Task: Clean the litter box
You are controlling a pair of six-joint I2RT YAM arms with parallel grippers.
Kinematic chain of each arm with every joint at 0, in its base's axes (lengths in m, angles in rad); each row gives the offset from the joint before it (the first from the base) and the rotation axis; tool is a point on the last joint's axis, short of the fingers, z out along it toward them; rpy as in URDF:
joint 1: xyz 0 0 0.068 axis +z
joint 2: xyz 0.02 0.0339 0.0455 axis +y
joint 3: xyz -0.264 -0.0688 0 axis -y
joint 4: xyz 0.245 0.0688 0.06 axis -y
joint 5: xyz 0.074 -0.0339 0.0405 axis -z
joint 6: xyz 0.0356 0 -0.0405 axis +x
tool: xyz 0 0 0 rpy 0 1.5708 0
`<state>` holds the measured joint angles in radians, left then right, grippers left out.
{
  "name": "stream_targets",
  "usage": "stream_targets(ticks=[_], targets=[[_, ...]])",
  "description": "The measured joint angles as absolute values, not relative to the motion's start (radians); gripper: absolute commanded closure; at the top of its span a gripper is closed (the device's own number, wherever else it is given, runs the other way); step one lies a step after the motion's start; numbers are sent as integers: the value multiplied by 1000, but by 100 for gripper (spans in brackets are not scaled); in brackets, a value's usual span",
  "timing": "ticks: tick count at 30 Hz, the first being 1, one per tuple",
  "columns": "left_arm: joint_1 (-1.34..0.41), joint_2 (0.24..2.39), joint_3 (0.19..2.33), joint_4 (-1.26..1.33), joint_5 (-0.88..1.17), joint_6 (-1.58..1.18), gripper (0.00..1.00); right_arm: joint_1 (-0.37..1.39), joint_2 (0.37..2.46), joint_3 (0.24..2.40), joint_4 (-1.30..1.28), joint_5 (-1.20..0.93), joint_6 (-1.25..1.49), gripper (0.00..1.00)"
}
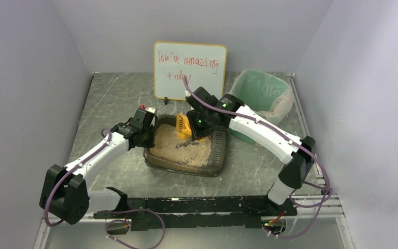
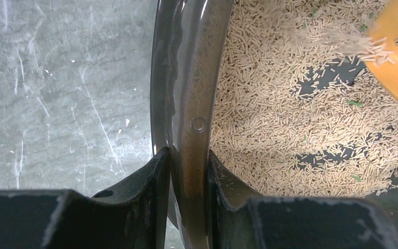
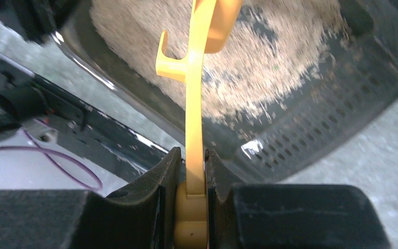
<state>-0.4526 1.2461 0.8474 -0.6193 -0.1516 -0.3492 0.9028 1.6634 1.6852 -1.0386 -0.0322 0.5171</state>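
Litter box [image 1: 185,171] at frame centre, on a grey marbled table [image 1: 111,101], well apart from the side walls [image 1: 26,104].
Left gripper [image 2: 189,155] is clamped on its smooth dark left rim. Right gripper [image 3: 193,158] is closed on a flat yellow scoop [image 3: 197,78] above tan pellet litter [image 2: 269,119]. Green lined bin [image 1: 261,96] is near, upper right, and a whiteboard [image 1: 190,70] is just behind.
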Motion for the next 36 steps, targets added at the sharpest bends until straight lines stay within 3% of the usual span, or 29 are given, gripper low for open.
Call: stream_targets(ticks=[17, 27, 36], targets=[[-452, 1246, 847, -619, -150, -348, 95, 832, 1630, 1607, -1351, -97, 434, 100], [-452, 1246, 847, -619, -144, -338, 95, 819, 1642, 1526, -1327, -338, 385, 100], [-453, 1246, 847, -619, -143, -327, 95, 784, 1669, 1299, -1131, -553, 395, 100]])
